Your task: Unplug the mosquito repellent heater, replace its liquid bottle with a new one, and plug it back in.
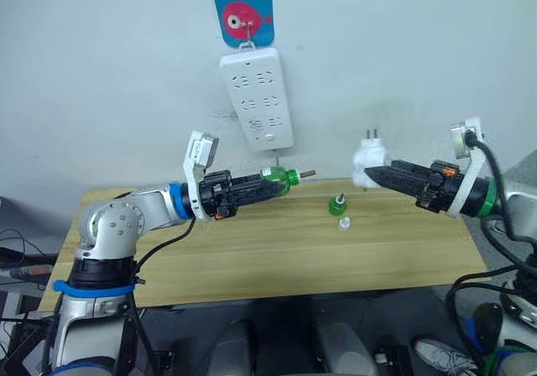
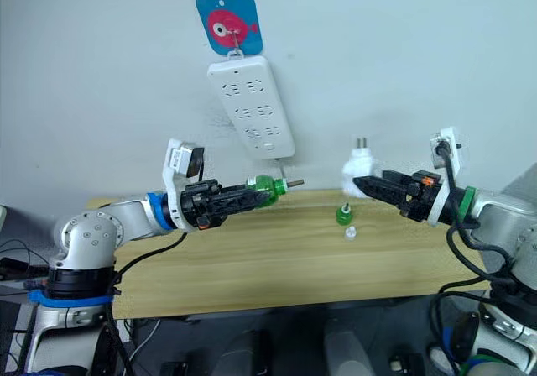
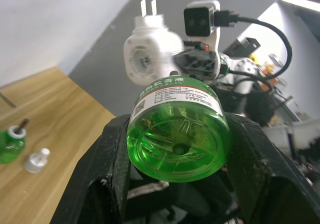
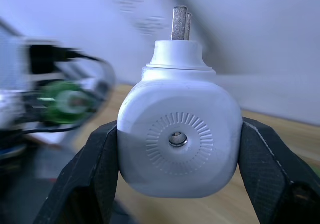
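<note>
Over the wooden tabletop point(image 1: 252, 267), heater's unplugged and old green bottle point(image 1: 337, 205) out at 3 o'clock of centre: right pincer point(image 1: 369, 174) grips the small white rounded plastic heater point(image 1: 369, 159), left pincer point(image 1: 281, 183) grips the fresh green liquid bottle point(image 1: 278, 175), so screwing in and replugging remain.

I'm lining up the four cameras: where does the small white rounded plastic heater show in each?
Left eye: heater right of centre, in the right gripper.
Right eye: right of centre.
Left wrist: upper middle.
Right wrist: centre.
Shared landmark: green bottle in the left gripper.
</note>
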Available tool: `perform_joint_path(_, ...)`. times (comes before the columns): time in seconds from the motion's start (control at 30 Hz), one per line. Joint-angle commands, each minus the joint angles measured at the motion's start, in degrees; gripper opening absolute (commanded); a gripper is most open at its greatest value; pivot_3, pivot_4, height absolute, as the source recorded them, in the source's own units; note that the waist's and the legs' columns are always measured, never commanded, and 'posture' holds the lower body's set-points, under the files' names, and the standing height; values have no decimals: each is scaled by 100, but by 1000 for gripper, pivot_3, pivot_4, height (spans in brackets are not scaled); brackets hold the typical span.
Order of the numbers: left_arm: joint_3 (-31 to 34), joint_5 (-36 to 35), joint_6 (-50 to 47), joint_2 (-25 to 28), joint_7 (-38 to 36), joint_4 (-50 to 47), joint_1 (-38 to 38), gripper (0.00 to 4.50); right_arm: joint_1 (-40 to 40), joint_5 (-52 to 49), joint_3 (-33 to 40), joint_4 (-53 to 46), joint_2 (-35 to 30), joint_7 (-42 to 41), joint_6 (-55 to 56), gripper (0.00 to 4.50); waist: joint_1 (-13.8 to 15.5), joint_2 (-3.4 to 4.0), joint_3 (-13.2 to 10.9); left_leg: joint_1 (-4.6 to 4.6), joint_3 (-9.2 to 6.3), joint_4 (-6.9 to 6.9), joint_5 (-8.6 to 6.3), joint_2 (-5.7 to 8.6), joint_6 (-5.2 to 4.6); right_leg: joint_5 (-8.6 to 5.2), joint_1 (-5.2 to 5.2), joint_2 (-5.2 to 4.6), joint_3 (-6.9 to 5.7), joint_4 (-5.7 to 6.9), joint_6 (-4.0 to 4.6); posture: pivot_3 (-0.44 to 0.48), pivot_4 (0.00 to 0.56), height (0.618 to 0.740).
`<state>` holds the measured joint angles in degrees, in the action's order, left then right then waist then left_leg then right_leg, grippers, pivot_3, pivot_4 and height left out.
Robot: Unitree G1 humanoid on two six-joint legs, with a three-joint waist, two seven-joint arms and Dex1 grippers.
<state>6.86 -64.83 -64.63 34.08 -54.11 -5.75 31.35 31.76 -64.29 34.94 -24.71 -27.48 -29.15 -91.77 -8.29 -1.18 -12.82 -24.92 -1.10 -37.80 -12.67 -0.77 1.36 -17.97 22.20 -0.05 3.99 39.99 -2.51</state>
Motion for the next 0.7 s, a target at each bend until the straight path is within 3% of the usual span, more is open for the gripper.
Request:
perform_joint_path(0.03, -13, -177, -81, 17, -198, -233, 174, 2303, 242, -805, 78, -73, 96, 231, 32, 2942, 0, 0, 0, 0, 0, 0, 0, 0, 0, 0, 0, 0, 0, 1, 0, -217, 160, 740)
perform_joint_path(0.4, 11, -217, -121, -139, -204, -360, 301, 2303, 15, -2861, -788, 375, -813, 1183, 964, 2942, 7, 0, 0, -1, 1, 0, 0, 1, 0, 0, 1, -3, 7, -1, 0, -205, 160, 740)
perform_joint_path(0.7, -64, -153, -88, -181, -275, -504, 206, 2303, -324, -3938, -1569, 336, -1639, 1598, 1980, 2942, 20, 0, 1, -2, -1, -1, 0, 0, 0, 0, 0, -1, 6, -1, -1, -196, 154, 740)
